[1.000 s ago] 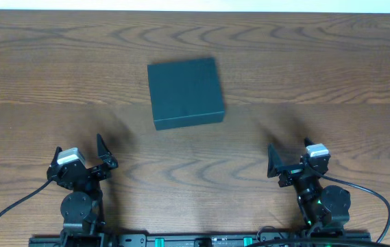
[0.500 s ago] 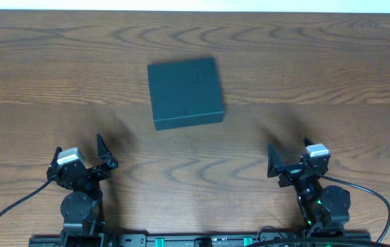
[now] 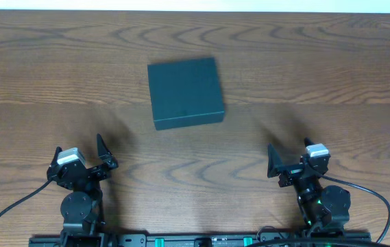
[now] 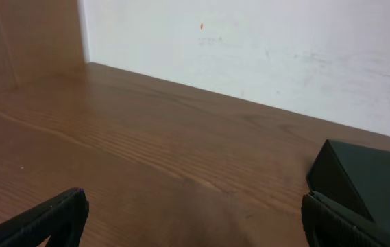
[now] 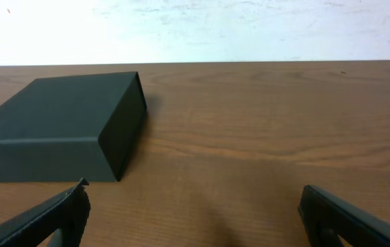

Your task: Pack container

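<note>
The container (image 3: 184, 92) is a dark teal-black square box. It lies shut on the wooden table a little left of centre. It shows at the left in the right wrist view (image 5: 61, 127) and at the right edge in the left wrist view (image 4: 373, 178). My left gripper (image 3: 102, 156) is open and empty near the front left, well short of the box; its fingers frame bare wood in its own view (image 4: 195, 219). My right gripper (image 3: 273, 163) is open and empty near the front right, its fingers spread in its own view (image 5: 195, 216).
The wooden table (image 3: 318, 75) runs to a white wall at the back (image 5: 249, 27). A wooden side panel (image 4: 23, 41) stands at the far left. The arm bases and cables sit at the front edge (image 3: 201, 239).
</note>
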